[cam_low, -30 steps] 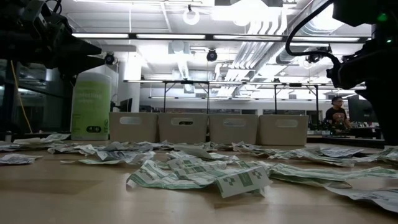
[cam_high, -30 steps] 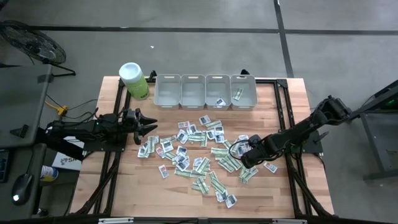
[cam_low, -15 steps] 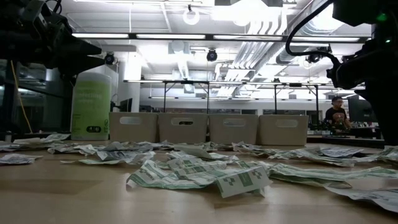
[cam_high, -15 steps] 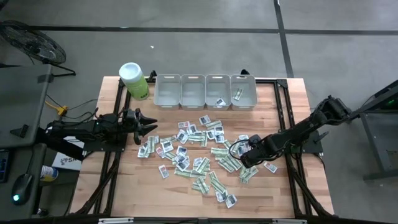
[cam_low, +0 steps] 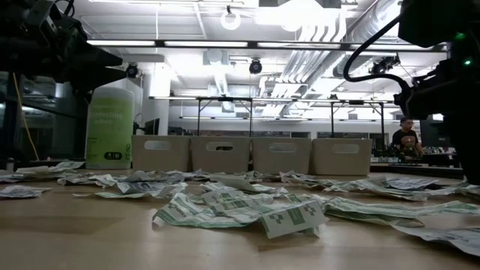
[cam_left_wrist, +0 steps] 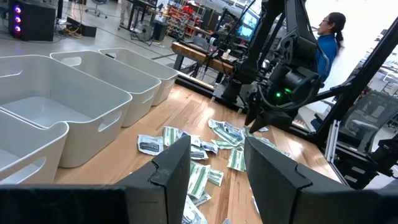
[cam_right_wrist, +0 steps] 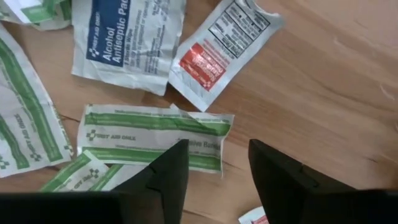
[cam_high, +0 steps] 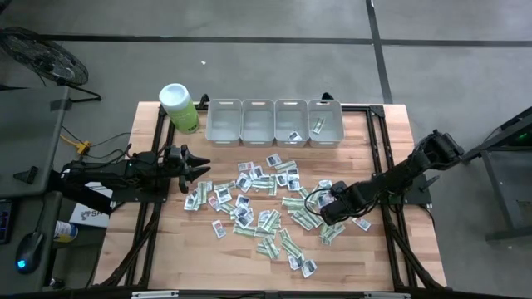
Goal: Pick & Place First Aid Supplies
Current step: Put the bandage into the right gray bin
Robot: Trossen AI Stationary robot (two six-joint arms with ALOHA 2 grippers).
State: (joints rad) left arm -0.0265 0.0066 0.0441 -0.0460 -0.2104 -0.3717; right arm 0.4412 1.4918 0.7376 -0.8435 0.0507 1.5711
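The first aid supplies (cam_high: 266, 199) lie scattered flat on the wooden table: squarish white packets and longer green-and-white strips. My right gripper (cam_high: 321, 204) points down over the right part of the pile, open. In its wrist view its fingers (cam_right_wrist: 168, 177) straddle the end of a green-and-white strip (cam_right_wrist: 155, 134), beside a red-printed packet (cam_right_wrist: 221, 50) and a blue antiseptic pad (cam_right_wrist: 127, 43). My left gripper (cam_high: 198, 170) waits level above the table's left edge, open (cam_left_wrist: 217, 168) with nothing in it. My right gripper stands with one finger on either side of the green-and-white strip's end (cam_right_wrist: 211, 144), coming from above. Its fingertips show in the wrist view, but I cannot tell whether they touch the strip or the table.
Four grey bins (cam_high: 224, 121) stand in a row at the far edge; the third holds a packet (cam_high: 293, 134), the fourth a strip (cam_high: 317, 126). A lime-green canister (cam_high: 179, 106) stands left of them. A person (cam_low: 406, 139) is in the room behind.
My right arm has bent a little lower over the right part of the pile; its gripper stays over the same packets.
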